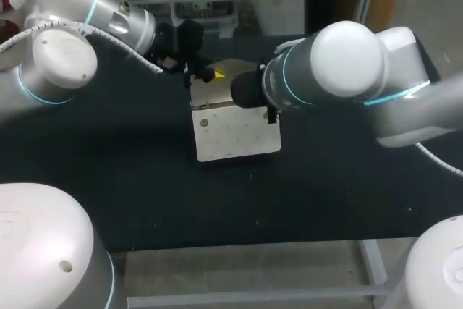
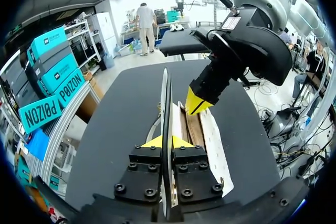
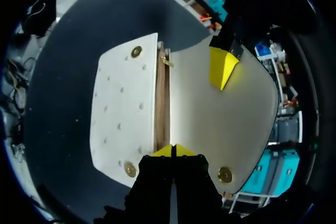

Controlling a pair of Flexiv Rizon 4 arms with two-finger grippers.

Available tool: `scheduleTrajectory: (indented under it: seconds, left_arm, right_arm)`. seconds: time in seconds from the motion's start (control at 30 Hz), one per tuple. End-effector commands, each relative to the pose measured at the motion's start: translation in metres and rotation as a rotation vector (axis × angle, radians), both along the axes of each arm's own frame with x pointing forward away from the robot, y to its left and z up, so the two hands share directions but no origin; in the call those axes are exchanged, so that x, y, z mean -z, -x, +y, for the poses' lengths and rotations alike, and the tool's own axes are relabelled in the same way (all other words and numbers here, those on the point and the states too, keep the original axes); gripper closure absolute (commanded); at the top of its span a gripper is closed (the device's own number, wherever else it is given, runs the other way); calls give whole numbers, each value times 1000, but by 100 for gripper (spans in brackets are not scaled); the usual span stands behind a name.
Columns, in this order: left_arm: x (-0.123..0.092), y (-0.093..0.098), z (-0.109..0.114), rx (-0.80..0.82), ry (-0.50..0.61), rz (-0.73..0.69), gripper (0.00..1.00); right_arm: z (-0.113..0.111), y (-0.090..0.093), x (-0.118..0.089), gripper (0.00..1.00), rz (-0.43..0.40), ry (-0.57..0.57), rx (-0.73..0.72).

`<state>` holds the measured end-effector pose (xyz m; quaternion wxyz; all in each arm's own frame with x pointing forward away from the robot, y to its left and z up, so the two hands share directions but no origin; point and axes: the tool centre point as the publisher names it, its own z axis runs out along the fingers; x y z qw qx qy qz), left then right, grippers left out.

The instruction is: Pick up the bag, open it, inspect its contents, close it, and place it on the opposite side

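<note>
A flat white bag dotted with small studs [image 1: 235, 132] lies about midway between the side edges of the black worktop [image 1: 108, 164], somewhat nearer its far edge. Its wide white flap [image 3: 226, 124] is lifted away from the body, so the brown lining shows along the mouth. The left gripper [image 2: 163, 141] comes in from the left edge and pinches the rim of the flap between its yellow tips, holding it up on edge. The right gripper [image 3: 173, 150] reaches in from the right edge, its fingers pressed together with the tips at the brown mouth of the bag. I can't tell from here whether anything is caught between them. Round brass snaps [image 3: 129, 169] sit at the bag's corners
</note>
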<state>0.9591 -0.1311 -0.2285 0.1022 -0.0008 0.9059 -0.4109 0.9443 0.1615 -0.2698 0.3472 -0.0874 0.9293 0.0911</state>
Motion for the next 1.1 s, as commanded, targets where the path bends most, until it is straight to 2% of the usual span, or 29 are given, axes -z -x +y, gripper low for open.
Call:
scheduleTrajectory:
  seconds: [0.03,0.13,0.6,0.83,1.0,1.1]
  left_arm:
    - [-4,0,2,7,12,-4,100]
    - [-6,0,3,-1,19,-11,100]
    - [-7,-2,4,-59,51,-15,100]
    - [-5,-1,2,-62,54,-15,100]
    - [-7,2,1,-47,52,-20,100]
    - [-6,3,0,-35,47,-21,100]
  right_arm:
    - [13,-23,16,100,38,8,-5]
    - [13,-20,22,100,52,10,-8]
    - [5,24,26,100,33,25,-13]
    - [6,31,25,100,24,26,-20]
    - [4,27,30,100,43,20,-15]
    - [3,22,26,100,36,12,-8]
